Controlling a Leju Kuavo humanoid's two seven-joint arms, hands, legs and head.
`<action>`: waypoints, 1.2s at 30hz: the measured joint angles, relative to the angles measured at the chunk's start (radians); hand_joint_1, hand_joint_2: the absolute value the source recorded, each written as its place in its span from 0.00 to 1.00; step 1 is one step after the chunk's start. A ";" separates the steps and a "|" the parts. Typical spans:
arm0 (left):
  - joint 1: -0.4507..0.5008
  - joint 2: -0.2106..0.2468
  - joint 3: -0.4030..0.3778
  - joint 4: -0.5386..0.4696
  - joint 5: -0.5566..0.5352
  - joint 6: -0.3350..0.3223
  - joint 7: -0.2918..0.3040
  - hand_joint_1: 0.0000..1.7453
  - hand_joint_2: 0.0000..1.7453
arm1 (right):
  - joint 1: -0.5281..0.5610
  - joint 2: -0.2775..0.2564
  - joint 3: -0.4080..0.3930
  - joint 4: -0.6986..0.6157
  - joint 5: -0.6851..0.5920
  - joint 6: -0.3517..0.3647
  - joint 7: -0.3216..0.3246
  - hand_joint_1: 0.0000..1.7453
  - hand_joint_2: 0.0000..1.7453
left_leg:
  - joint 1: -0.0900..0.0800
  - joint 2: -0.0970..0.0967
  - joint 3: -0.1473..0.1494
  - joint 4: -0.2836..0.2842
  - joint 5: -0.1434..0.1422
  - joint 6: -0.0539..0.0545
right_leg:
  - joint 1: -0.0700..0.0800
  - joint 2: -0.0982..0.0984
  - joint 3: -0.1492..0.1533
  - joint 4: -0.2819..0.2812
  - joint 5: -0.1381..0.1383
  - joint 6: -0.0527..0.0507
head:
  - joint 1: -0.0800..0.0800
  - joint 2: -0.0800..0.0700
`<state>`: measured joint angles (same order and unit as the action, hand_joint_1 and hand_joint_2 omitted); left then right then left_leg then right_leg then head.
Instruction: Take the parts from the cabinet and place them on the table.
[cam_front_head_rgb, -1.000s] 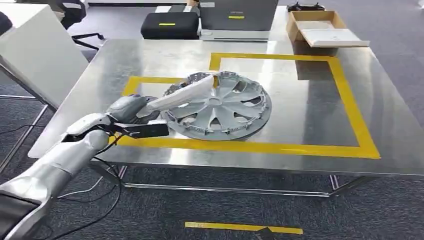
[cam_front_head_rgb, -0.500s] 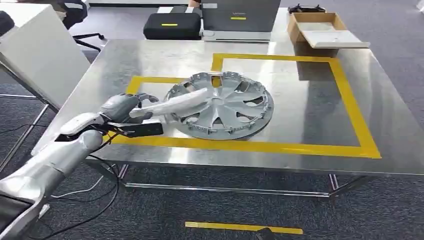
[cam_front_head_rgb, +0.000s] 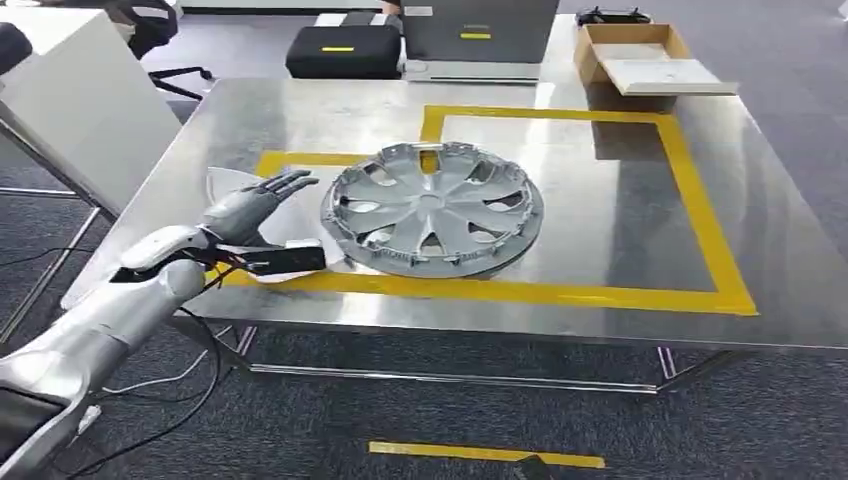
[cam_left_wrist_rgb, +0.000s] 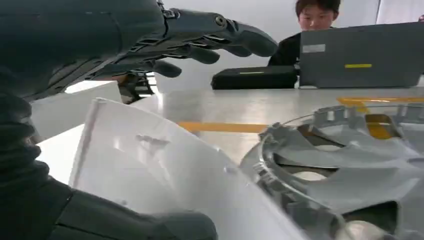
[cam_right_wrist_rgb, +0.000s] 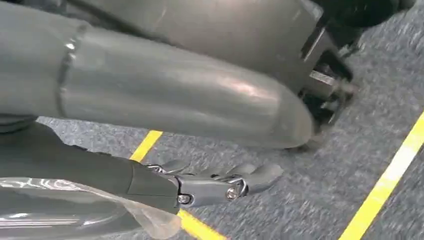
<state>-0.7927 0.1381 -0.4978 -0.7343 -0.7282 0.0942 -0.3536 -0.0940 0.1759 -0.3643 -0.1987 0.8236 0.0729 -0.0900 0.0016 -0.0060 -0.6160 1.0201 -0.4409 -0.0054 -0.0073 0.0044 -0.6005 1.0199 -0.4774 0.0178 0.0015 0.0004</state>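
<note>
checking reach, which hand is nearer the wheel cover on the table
Left. The left hand hovers open just beside the wheel cover; the right hand hangs down over the carpet floor.

silver hubcap (cam_front_head_rgb: 432, 209) | flat on table; white panel (cam_front_head_rgb: 235, 215) | just beside it

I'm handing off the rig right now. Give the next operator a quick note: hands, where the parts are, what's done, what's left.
Left robot hand: open, fingers spread, holding nothing, above the white panel.
Right robot hand: hanging over the carpet floor, fingers loosely extended, nothing in it.
Parts: hubcap flat on the table, across the yellow tape. White panel on the table beside the hubcap's left rim; contact unclear.
Done: both parts are on the table.
Left: pull the left arm back; the cabinet is only partly in sight, so check it for more parts.
</note>
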 joint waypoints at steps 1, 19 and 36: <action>0.000 0.001 0.000 0.000 0.000 0.000 0.000 0.00 1.00 | 0.000 0.000 0.000 0.000 0.000 0.000 0.000 0.00 0.00 | 0.003 0.001 -0.004 0.007 -0.012 -0.006 | -0.006 -0.001 0.003 -0.005 0.005 -0.009 | 0.000 0.000; 0.002 0.007 0.001 0.005 -0.009 0.025 0.016 0.00 0.00 | 0.005 0.000 0.000 -0.001 -0.003 -0.001 -0.002 0.00 0.00 | 0.005 0.004 0.013 -0.013 0.001 0.031 | -0.004 -0.002 -0.078 0.156 -0.097 0.021 | 0.002 0.000; 0.010 0.009 0.006 0.016 0.010 0.023 -0.006 0.00 0.00 | 0.010 -0.004 0.000 -0.001 -0.003 -0.003 -0.009 0.00 0.00 | 0.008 0.003 -0.094 0.290 -0.189 -0.023 | -0.003 -0.004 -0.032 -0.004 0.037 -0.025 | -0.006 0.000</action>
<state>-0.7831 0.1472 -0.4913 -0.7180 -0.7179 0.1175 -0.3594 -0.0840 0.1717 -0.3639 -0.1995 0.8202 0.0698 -0.0992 0.0095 -0.0030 -0.7100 1.3098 -0.6299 -0.0287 -0.0104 -0.0001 -0.6328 1.0157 -0.4400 -0.0070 -0.0046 0.0004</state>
